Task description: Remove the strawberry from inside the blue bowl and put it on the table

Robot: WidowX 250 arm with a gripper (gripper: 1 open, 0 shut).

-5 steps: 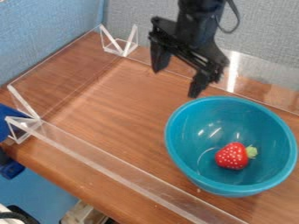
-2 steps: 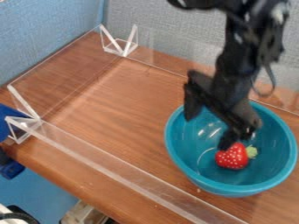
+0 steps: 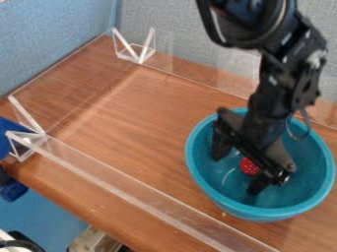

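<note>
So, only one camera on this rig, looking down across the table [image 3: 132, 108] from the front corner. Compared with a second ago, my arm has swung from up by the back barrier over to the right and dropped a lot. Back then the gripper hung above bare wood, left of and behind the blue bowl [image 3: 218, 187]. Less than half a second ago it was already over the bowl's rim, above the fruit. Now the gripper [image 3: 250, 160] is down inside the bowl, pointing straight down, jaws spread wide with nothing clamped between them.

The strawberry [image 3: 253, 166] hasn't budged from its spot on the bowl floor, a bit right of centre. Earlier I could see the whole thing, green cap and all; now only a small patch of red peeks out between the black fingers, which stand on either side of it. Whether the fingertips actually touch the berry or the bowl bottom, I can't tell from this angle.

Bowl sits in the same place at the right-hand near part of the table, just behind the clear acrylic strip [image 3: 118, 182] along the front edge. The little clear brackets [image 3: 132, 46] at the far corner look unchanged too.
</note>
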